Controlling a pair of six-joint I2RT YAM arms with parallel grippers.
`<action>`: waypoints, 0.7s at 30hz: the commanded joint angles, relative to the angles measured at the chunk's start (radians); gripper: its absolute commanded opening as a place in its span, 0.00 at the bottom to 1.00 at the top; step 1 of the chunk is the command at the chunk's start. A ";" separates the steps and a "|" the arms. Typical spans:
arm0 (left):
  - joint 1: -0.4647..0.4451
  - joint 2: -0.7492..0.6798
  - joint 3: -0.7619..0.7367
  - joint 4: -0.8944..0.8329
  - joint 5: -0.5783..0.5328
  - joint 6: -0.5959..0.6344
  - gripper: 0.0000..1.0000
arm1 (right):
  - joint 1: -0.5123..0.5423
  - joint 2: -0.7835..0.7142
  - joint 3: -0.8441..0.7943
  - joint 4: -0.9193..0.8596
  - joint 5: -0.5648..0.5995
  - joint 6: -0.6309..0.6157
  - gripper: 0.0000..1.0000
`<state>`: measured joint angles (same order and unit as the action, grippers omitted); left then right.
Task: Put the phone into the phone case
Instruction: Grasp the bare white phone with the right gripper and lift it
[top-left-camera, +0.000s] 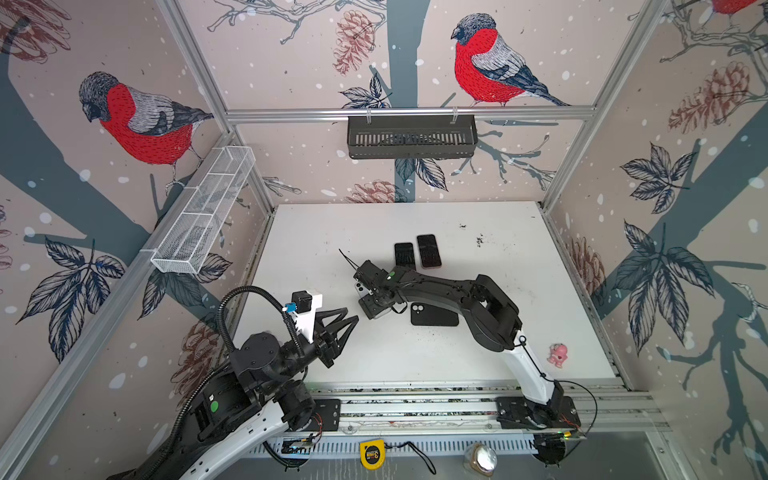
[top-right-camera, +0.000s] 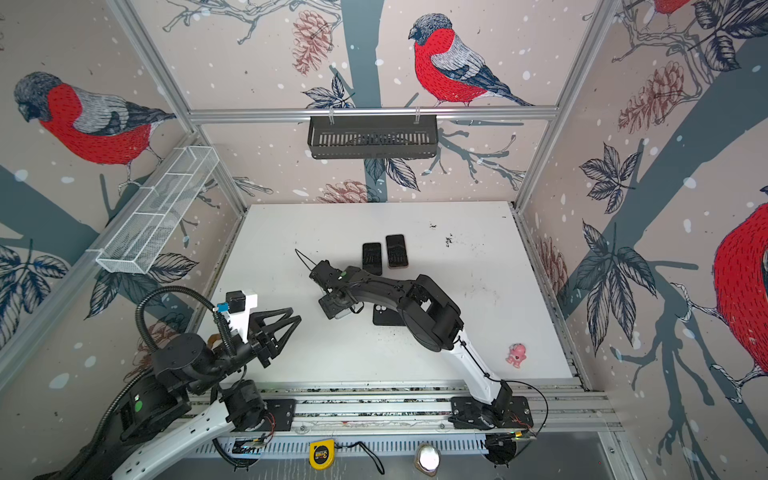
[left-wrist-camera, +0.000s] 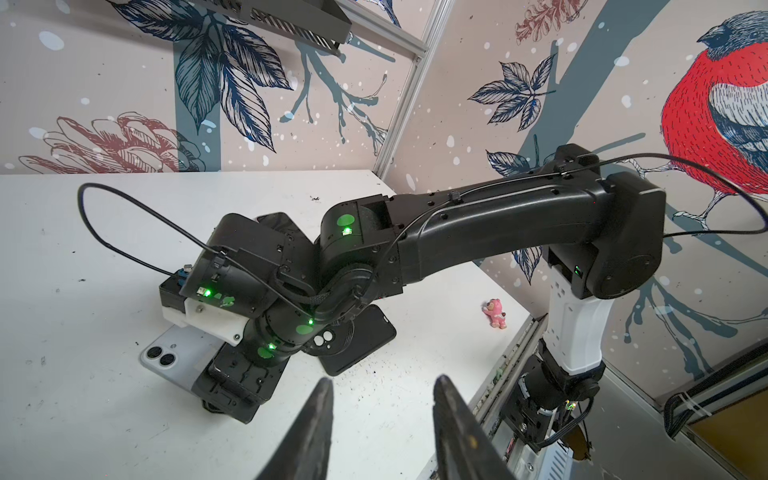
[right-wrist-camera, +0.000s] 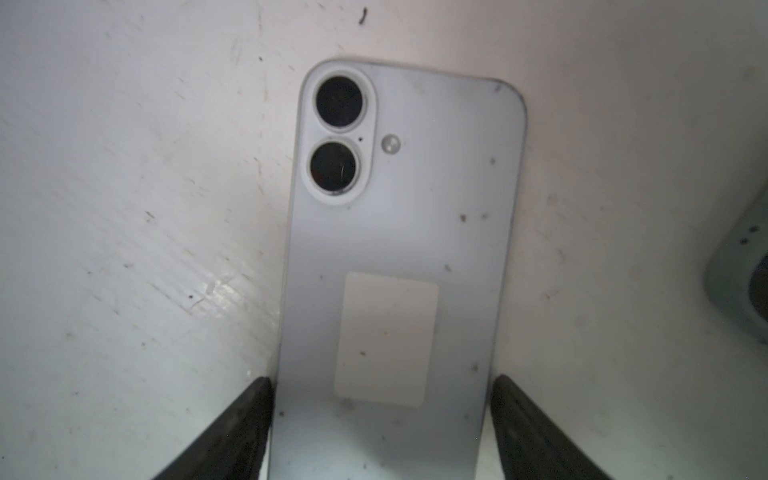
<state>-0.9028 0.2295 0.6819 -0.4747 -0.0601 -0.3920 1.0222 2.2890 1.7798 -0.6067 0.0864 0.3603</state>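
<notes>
A white phone lies back-up on the table, its two camera lenses pointing away from my right wrist. My right gripper straddles its lower half, one finger against each long edge. In the top views the wrist hides most of the phone. The black phone case lies flat just right of it, partly under the right arm; the left wrist view shows the case with its camera cut-out. My left gripper hovers open and empty to the left of the phone.
Two dark phones lie side by side behind the right wrist. A pink toy stands at the table's front right. A yellow tape measure lies beyond the front rail. Baskets hang on the back and left walls.
</notes>
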 joint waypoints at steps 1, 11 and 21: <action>0.001 -0.001 0.008 0.027 -0.003 -0.003 0.41 | 0.003 -0.001 -0.017 -0.076 0.022 -0.003 0.69; 0.001 -0.001 0.010 0.020 -0.012 -0.005 0.41 | -0.002 -0.179 -0.127 -0.053 0.068 -0.030 0.59; 0.000 0.069 0.003 0.022 -0.015 -0.015 0.41 | -0.024 -0.566 -0.549 0.040 0.073 -0.031 0.57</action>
<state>-0.9028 0.2783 0.6842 -0.4747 -0.0643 -0.3923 0.9997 1.7924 1.2987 -0.6144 0.1505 0.3347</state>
